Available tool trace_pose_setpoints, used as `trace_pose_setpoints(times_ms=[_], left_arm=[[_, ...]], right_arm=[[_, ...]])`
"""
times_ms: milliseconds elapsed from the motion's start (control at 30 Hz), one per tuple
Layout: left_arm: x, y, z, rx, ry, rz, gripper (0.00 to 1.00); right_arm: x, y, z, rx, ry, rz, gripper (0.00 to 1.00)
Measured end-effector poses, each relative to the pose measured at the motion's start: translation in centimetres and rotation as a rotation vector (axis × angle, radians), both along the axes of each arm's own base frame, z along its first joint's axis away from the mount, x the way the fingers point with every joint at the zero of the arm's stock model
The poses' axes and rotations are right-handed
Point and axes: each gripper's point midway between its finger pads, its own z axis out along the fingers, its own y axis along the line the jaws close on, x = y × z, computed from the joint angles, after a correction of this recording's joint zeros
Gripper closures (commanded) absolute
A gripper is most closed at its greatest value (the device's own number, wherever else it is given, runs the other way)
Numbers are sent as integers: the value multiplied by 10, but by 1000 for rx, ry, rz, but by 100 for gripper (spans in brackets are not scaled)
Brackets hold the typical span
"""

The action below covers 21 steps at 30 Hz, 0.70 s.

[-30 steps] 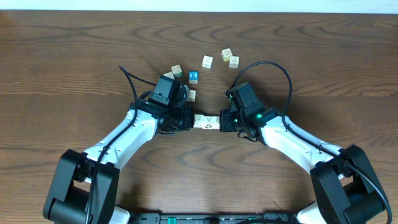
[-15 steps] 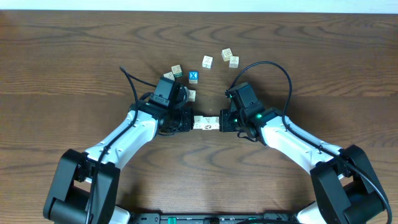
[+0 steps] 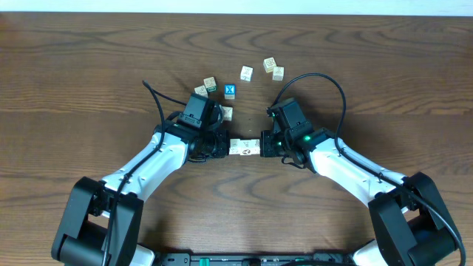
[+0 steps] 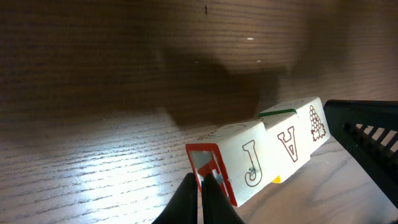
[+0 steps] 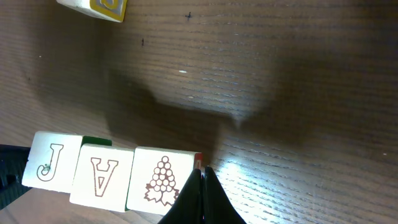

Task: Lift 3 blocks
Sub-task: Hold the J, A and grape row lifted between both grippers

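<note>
1. Placement. The 3 blocks (image 3: pixel 244 145) sit end to end in one row between the two arms, near the middle of the table (image 3: pixel 89 66). The order is the J block (image 4: pixel 249 163), the A block (image 4: pixel 287 142), then the grape block (image 5: pixel 161 180). I judge the row is arranged this way so that pressure from both ends can carry all three at once. Their shadow falls offset on the wood, which suggests the row is off the surface, but I cannot confirm it.

2. Claws. The left gripper (image 4: pixel 202 186) is clenched with nothing between its fingers, and its tip butts against the J end. The right gripper (image 5: pixel 200 186) is likewise clenched and butts against the grape end.

3. The blue X cube (image 3: pixel 230 91) lies apart.
</note>
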Motion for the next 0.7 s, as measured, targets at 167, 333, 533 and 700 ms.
trace_pose_setpoints(times_ms=[167, 333, 533, 700], left_arm=[[-1, 0, -2, 0, 1, 1, 93], [-4, 1, -5, 0, 14, 9, 93], [-4, 1, -5, 0, 15, 10, 93], [-4, 1, -5, 3, 14, 12, 93]], right_arm=[[0, 0, 0, -1, 0, -1, 99], [0, 0, 0, -1, 0, 0, 99], [0, 0, 0, -2, 0, 0, 99], [0, 0, 0, -2, 1, 0, 99]])
